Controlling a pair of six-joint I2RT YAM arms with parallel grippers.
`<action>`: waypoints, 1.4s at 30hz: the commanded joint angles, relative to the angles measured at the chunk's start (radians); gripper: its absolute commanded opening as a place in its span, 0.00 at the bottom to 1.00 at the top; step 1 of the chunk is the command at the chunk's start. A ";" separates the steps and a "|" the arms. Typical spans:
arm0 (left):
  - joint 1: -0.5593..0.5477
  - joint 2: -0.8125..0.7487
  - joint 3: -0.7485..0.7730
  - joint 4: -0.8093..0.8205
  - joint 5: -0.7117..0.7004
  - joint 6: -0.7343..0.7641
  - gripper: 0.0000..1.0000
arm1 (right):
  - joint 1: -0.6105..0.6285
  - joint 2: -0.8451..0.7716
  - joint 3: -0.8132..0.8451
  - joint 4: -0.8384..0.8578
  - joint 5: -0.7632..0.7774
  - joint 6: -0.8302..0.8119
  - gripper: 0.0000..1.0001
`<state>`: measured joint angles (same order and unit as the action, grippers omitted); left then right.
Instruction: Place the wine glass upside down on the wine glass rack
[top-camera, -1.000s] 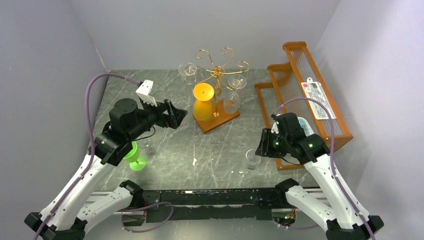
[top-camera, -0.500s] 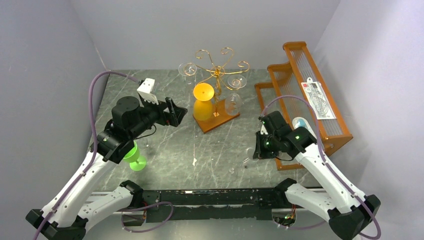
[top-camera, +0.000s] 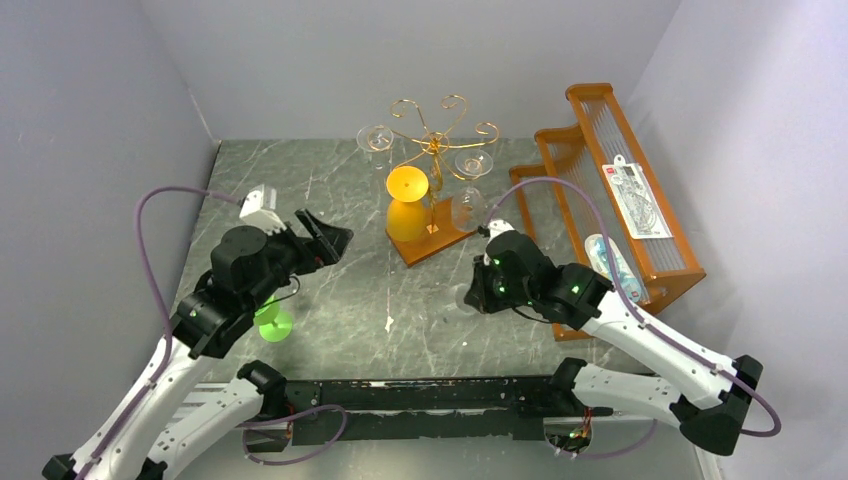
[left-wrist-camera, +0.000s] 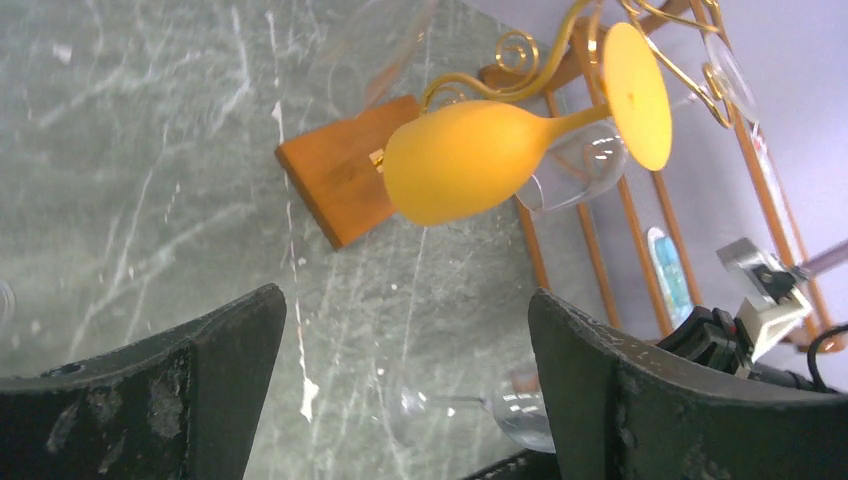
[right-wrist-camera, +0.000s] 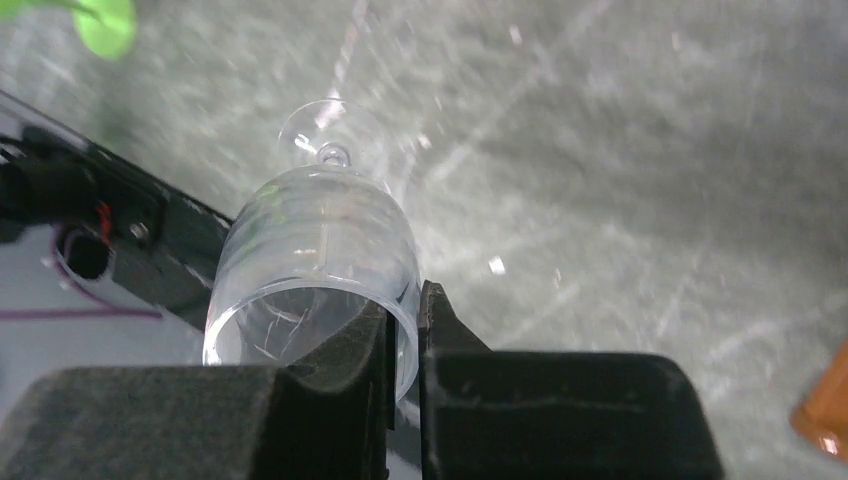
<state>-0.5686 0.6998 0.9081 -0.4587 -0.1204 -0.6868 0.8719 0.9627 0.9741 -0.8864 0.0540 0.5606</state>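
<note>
Grey-green marbled surface (top-camera: 400, 290), pale walls on three sides. Item: wine glass (right-wrist-camera: 318, 245), clear, held by the right hand (right-wrist-camera: 400, 330), which is clenched on the bowl's rim with one finger inside the bowl and one outside. The glass hangs low over the surface; contact with it cannot be told. Long axis: leaning, mouth up toward the wrist, stem and foot pointing away from the hand down toward the table. Destination: wine glass rack (top-camera: 437, 140), gold wire on a brown square base, standing beyond the right hand and a little to its left, near but apart. Already hung on it, bowls down: an orange glass (top-camera: 407, 215) on the near-left side and two clear glasses (top-camera: 463, 208); the top scroll arms look free. Judgement: the foot points down, so the axis needs turning over, foot uppermost, on the way. Left hand (top-camera: 328, 232): released, empty, just left of the rack. Also listed: green glass (top-camera: 270, 322) under the left arm; orange slatted shelf (top-camera: 610, 190) at far right.
</note>
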 joint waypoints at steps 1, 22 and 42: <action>-0.002 -0.053 -0.030 -0.185 -0.091 -0.291 0.96 | 0.087 -0.032 -0.032 0.373 0.176 0.002 0.00; -0.002 -0.253 -0.144 -0.336 -0.142 -0.819 0.92 | 0.510 0.139 -0.132 1.142 0.647 -0.376 0.00; -0.002 -0.157 -0.204 -0.143 -0.032 -0.910 0.55 | 0.521 0.108 -0.234 1.342 0.524 -0.364 0.00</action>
<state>-0.5686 0.5480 0.7387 -0.6498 -0.1787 -1.5249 1.3861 1.1057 0.7475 0.3393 0.5941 0.1635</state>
